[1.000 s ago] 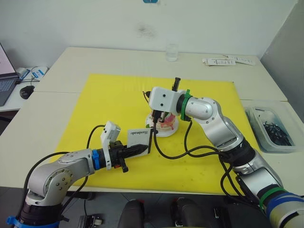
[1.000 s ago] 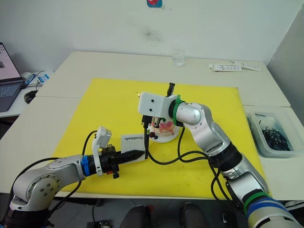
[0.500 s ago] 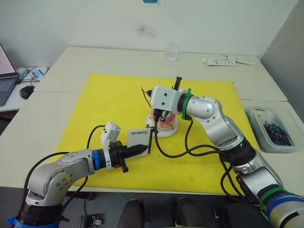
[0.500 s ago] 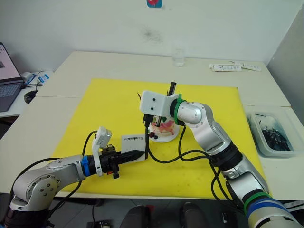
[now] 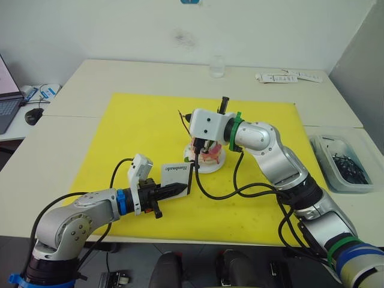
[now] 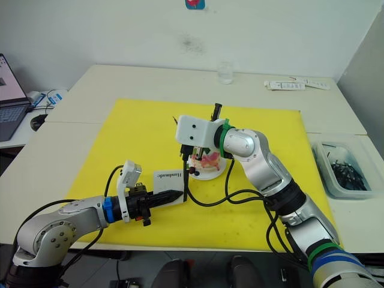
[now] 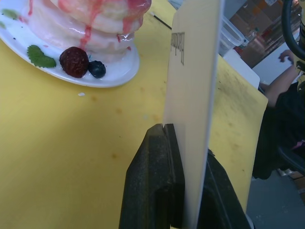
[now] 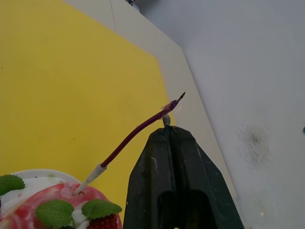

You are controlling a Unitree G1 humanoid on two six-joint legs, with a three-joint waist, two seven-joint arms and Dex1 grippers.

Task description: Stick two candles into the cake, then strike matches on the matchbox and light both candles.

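One candle [image 8: 136, 135] is standing in the cake [image 6: 206, 163] while I'm holding a match with the closed right gripper [image 8: 166, 123] near its tip. My left gripper [image 7: 183, 157] is clamping the matchbox [image 5: 176, 176]; I'm judging lighting comes next.

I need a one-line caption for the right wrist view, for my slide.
Right gripper shut on a match beside the candle standing in the cake.

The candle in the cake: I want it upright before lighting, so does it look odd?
Yes. The candle leans well off vertical and bends along its length, rising from the cake top toward the right gripper, which is shut on a match.
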